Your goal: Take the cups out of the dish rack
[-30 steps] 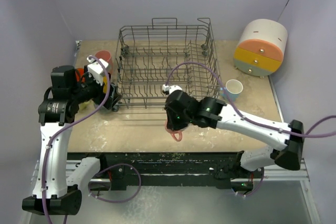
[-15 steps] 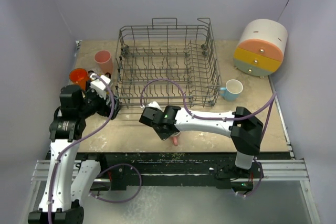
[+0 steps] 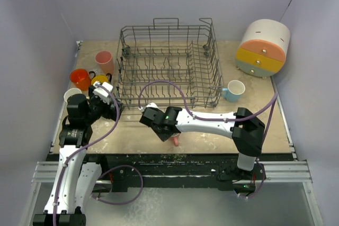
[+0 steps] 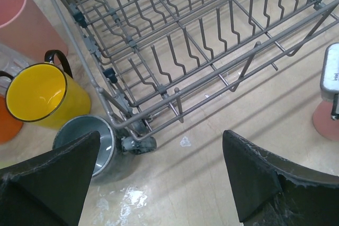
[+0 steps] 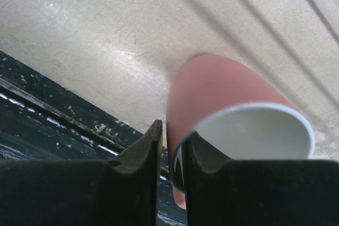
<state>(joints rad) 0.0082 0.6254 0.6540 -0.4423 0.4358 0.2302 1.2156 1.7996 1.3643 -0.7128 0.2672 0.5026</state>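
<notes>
The dark grey wire dish rack (image 3: 168, 64) stands mid-table; I see no cup inside it. My right gripper (image 3: 168, 130) is shut on the rim of a salmon cup (image 3: 175, 139), one finger inside and one outside, low over the table's front edge; the right wrist view shows the cup (image 5: 222, 99) in the gripper (image 5: 172, 152). My left gripper (image 3: 108, 105) is open and empty at the rack's near left corner (image 4: 132, 123). Beside it stand a grey cup (image 4: 85, 144), a yellow mug (image 4: 39, 96), a pink tumbler (image 4: 21, 22) and an orange mug (image 3: 80, 78).
A pale cup (image 3: 71, 95) sits by the left arm. A light blue mug (image 3: 233, 89) stands right of the rack. A round white, orange and yellow drawer box (image 3: 263, 48) is at the back right. The table's front edge (image 5: 63, 115) lies just under the salmon cup.
My left arm has pulled back toward its base, uncovering the cups on the left. My right arm has come down with the salmon cup and still holds it near the front edge.
</notes>
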